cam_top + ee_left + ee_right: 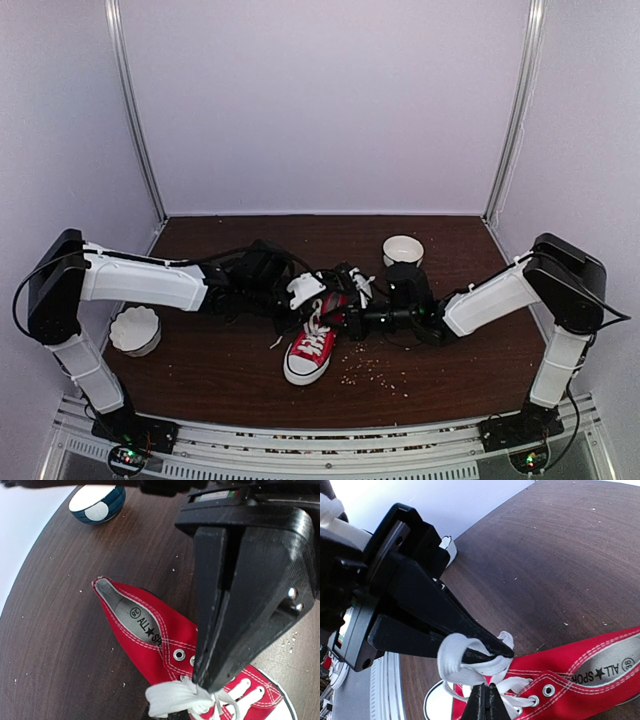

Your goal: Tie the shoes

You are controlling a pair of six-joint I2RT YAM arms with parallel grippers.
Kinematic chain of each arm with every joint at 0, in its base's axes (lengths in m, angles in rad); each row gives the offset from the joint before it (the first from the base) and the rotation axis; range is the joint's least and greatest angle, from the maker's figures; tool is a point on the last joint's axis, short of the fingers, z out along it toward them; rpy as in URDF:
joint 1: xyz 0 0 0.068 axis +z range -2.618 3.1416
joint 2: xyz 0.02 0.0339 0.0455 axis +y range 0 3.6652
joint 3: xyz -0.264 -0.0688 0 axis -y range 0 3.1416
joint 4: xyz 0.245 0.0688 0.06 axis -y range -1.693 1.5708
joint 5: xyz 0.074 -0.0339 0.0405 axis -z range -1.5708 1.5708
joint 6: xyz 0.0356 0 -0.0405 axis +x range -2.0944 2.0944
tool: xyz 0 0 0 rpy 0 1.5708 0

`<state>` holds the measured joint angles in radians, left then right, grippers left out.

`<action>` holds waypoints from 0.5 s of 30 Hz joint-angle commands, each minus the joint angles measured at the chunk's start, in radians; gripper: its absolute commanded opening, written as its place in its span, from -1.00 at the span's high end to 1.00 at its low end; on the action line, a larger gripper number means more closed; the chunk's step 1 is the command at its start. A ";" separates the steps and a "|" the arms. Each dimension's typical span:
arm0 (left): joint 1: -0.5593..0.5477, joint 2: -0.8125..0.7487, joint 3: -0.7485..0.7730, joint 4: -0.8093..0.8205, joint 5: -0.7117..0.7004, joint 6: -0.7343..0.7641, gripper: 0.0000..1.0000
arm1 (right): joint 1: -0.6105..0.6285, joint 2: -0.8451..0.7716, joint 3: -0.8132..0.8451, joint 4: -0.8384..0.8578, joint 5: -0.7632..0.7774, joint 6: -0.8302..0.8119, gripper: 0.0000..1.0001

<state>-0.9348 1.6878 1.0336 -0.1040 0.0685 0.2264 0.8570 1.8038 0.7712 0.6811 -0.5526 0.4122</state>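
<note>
The shoe (310, 350) lies on its sole just below the middle of the top view, its white rubber toe cap towards the bottom edge and its open heel end up among the two hands. Its upper is red canvas with white stitching. Small metal eyelets (179, 655) line the opening, and the grey insole carries black print. The laces (452, 660) are flat, white and woven, and they are bunched into soft loops over the tongue.

The bench (220, 370) is dark wood with a fine grain, and pale crumbs (375, 375) are scattered right of the toe. A white bowl (135, 330) with a fluted rim sits at the left. A glossy blue bowl (97, 502) with white spots shows at the upper left of the left wrist view.

The left hand (206, 682) has black, matte, wedge-shaped fingers. They are pressed together with a fold of lace pinched at their tips, right above the eyelets.

The right hand (483, 692) comes in from the right and almost meets the left hand over the shoe's throat. Its narrow black fingers are fully closed, with the tips touching the lace bundle just under the left hand's tips. I cannot tell whether any lace is caught between them.
</note>
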 commanded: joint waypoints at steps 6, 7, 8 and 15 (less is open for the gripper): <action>0.008 -0.064 -0.038 0.062 0.034 0.017 1.00 | -0.004 0.055 0.047 0.111 -0.089 0.103 1.00; 0.008 -0.075 -0.046 0.069 0.036 0.015 1.00 | -0.003 0.055 0.048 0.106 -0.080 0.103 1.00; 0.008 -0.089 -0.059 0.078 0.040 0.014 1.00 | -0.004 0.054 0.049 0.101 -0.073 0.101 1.00; 0.008 -0.150 -0.103 0.107 0.078 0.012 1.00 | 0.002 0.099 0.127 0.021 -0.096 0.084 1.00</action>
<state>-0.9276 1.5799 0.9470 -0.0700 0.0956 0.2268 0.8570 1.8660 0.8398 0.7361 -0.6300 0.5007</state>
